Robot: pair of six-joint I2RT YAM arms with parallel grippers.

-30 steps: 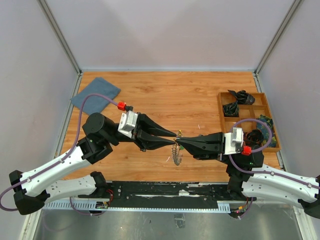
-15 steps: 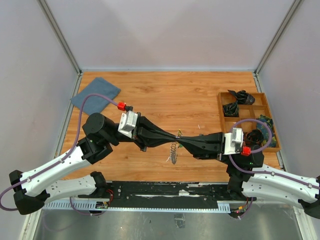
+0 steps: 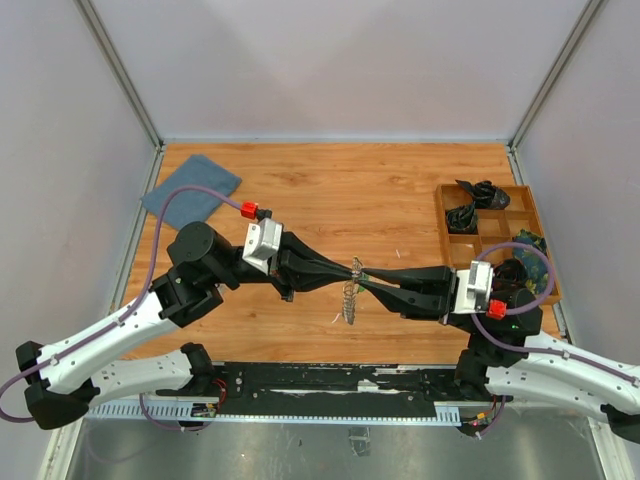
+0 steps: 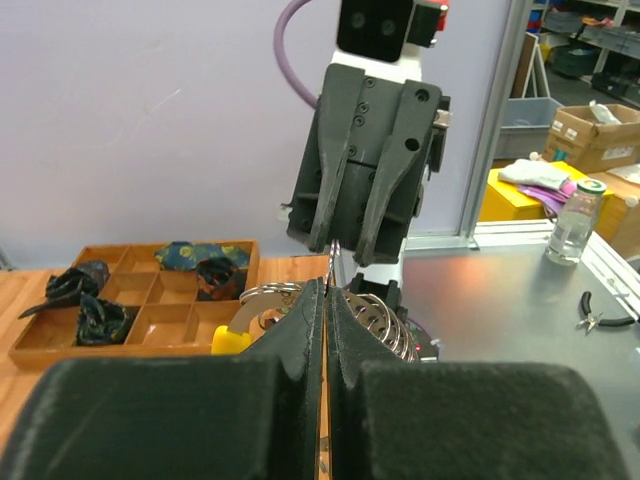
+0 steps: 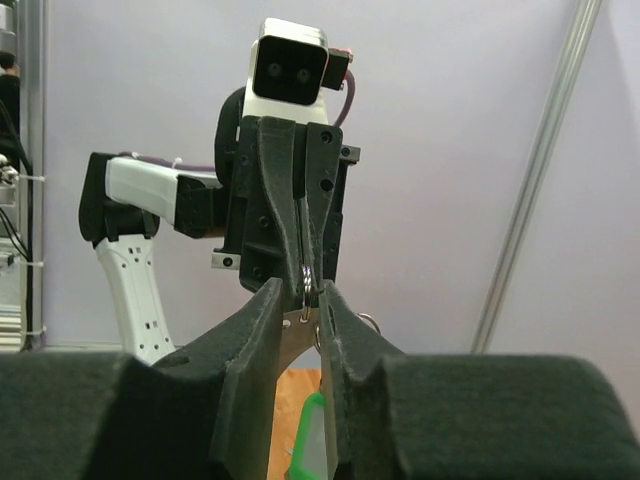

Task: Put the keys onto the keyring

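Observation:
My two grippers meet tip to tip above the middle of the table. The left gripper [image 3: 351, 270] [image 4: 327, 292] is shut on the thin wire of the keyring [image 3: 348, 298]. Silver loops [image 4: 388, 318] and a yellow tag [image 4: 231, 340] fan out beside its fingers. The right gripper [image 3: 368, 284] [image 5: 303, 297] faces it, slightly open around a flat silver key [image 5: 297, 330] whose hole carries a small ring right at the left gripper's tips. A green tag [image 5: 309, 440] hangs below. The fringe of keys dangles well above the wood. No loose coloured keys are in view.
A wooden compartment tray [image 3: 543, 232] with dark cloth bundles [image 3: 478, 193] stands at the right edge; it also shows in the left wrist view [image 4: 140, 315]. A blue cloth [image 3: 192, 188] lies at the back left. Frame posts stand at the back corners.
The left gripper has shut and the right gripper has opened a little. The right wrist has turned slightly.

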